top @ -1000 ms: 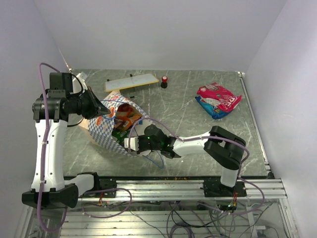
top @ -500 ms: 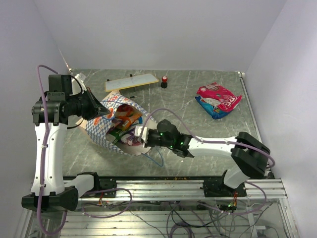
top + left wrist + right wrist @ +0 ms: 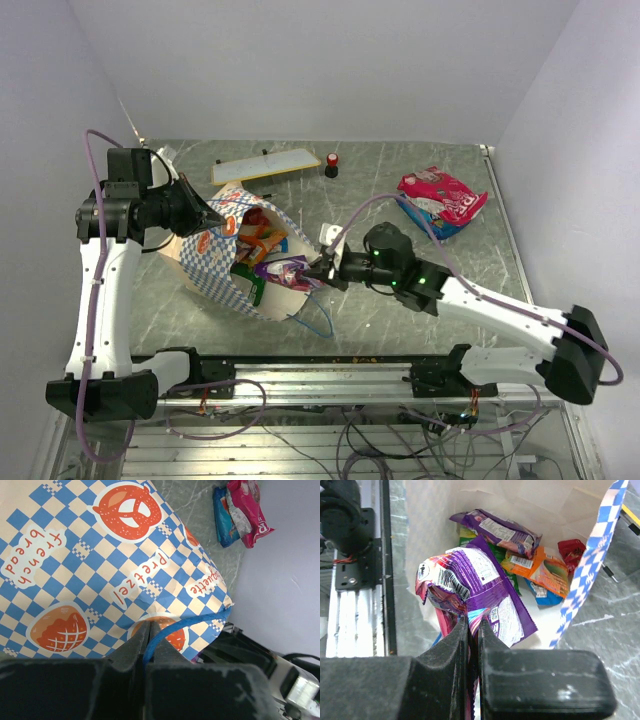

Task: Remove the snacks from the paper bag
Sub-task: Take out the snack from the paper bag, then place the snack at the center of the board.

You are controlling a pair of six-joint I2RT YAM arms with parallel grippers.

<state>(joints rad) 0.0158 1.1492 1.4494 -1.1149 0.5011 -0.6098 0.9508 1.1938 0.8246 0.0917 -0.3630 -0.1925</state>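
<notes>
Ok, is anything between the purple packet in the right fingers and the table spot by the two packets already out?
Nothing visible does. The purple packet, pinched in the right fingers, is at the mouth of the paper bag, and only bare table lies between it and the magenta packet.

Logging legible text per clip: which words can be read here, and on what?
"french bread": paper bag, outer side.
"pretzel": same bag.
"...guette", start unclear: same bag.
Too small or blurred to read: print on the purple packet, orange packet, pink packet.
</notes>
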